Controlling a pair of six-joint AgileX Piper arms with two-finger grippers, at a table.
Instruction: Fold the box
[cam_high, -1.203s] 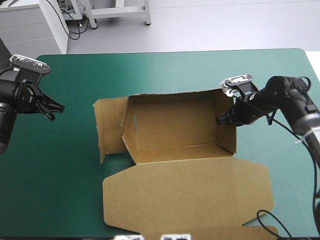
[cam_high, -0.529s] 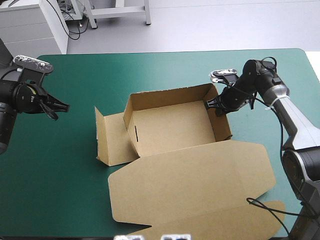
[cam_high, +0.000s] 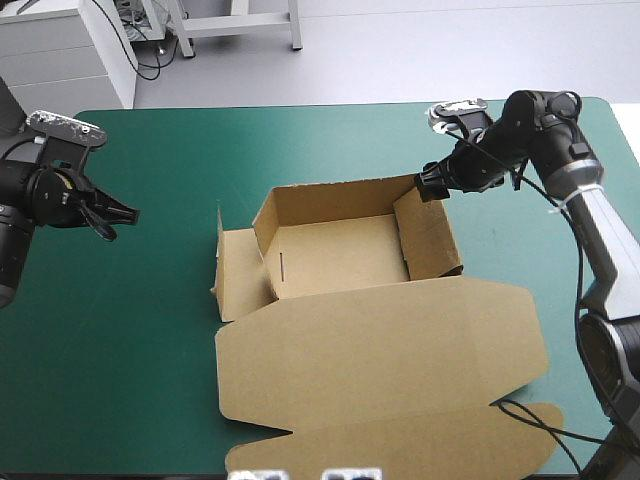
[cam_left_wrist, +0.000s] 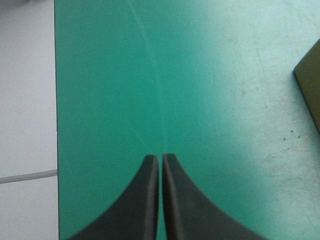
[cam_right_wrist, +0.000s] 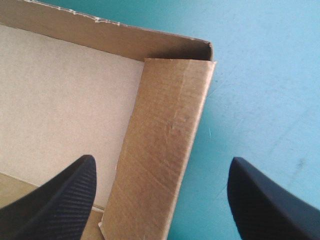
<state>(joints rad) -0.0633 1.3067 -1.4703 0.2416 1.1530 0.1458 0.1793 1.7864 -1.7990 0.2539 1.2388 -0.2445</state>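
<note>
**Box open as a tray at mid-table, one pincer at its corner**

Brown box (cam_high: 340, 255) sits near the middle of the teal-green cover (cam_high: 120, 330), standing as an open tray with its far, left and right walls raised. Its floor shows plain brown board. The floor has a narrow slot (cam_high: 285, 265) cut in it, beside the left wall. The lid (cam_high: 380, 350) lies flat, spreading from the tray toward the near edge of the table and ending in a rounded tuck flap (cam_high: 400, 445). A side flap (cam_high: 238, 275) sticks out on the tray's left.

The right gripper (cam_high: 432, 185) is at the tray's far right corner. Its black fingers (cam_right_wrist: 60, 200) are spread wide and grasp nothing. From its wrist camera, the right wall (cam_right_wrist: 165, 140) lies ahead, between the two fingers. Whether they touch the board I cannot tell.

The left gripper (cam_left_wrist: 161, 157) is clenched, its fingers meeting in a point. It hangs over bare cover near the table's left edge, well apart from the box.
</note>
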